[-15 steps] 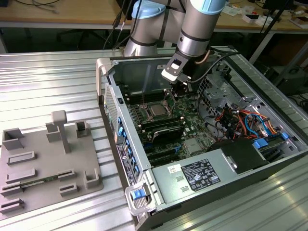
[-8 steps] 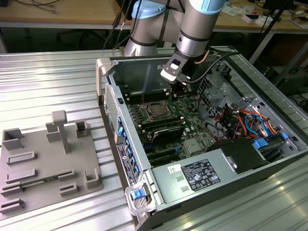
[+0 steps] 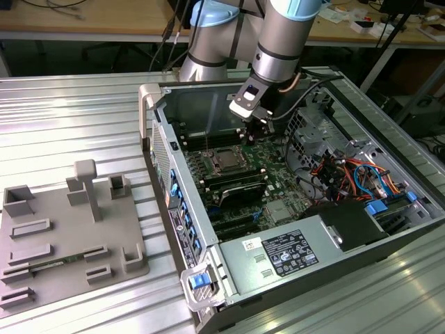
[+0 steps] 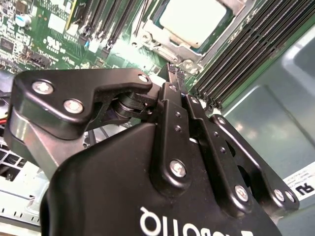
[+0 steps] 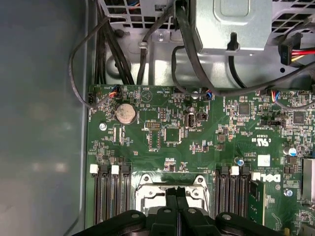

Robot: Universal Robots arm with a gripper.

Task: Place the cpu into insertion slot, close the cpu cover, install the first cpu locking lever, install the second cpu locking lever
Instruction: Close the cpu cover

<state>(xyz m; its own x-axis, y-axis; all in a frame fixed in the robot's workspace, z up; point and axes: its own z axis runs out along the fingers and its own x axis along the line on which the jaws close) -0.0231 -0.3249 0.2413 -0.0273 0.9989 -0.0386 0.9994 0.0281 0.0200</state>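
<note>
The cpu (image 4: 194, 19) lies flat in the insertion slot (image 3: 217, 165) on the green board, its silvery-tan face showing; it is also seen in the exterior view (image 3: 227, 159). The silver cpu cover (image 4: 160, 42) lies down around it as a frame, with one edge (image 5: 147, 183) in the first wrist view. My gripper (image 3: 261, 132) hangs inside the computer case just above the board, beside the socket toward the exterior view's right. Its fingers (image 5: 171, 201) are pressed together with nothing between them, and the tips (image 4: 173, 69) sit close to a corner of the cover frame.
Black memory slots (image 5: 110, 196) flank the socket on both sides. Cables (image 5: 123, 54) and a metal drive cage (image 5: 231, 24) stand beyond the board. The case wall (image 3: 163, 146) rises at the exterior view's left. A grey fixture plate (image 3: 69, 236) lies on the table outside the case.
</note>
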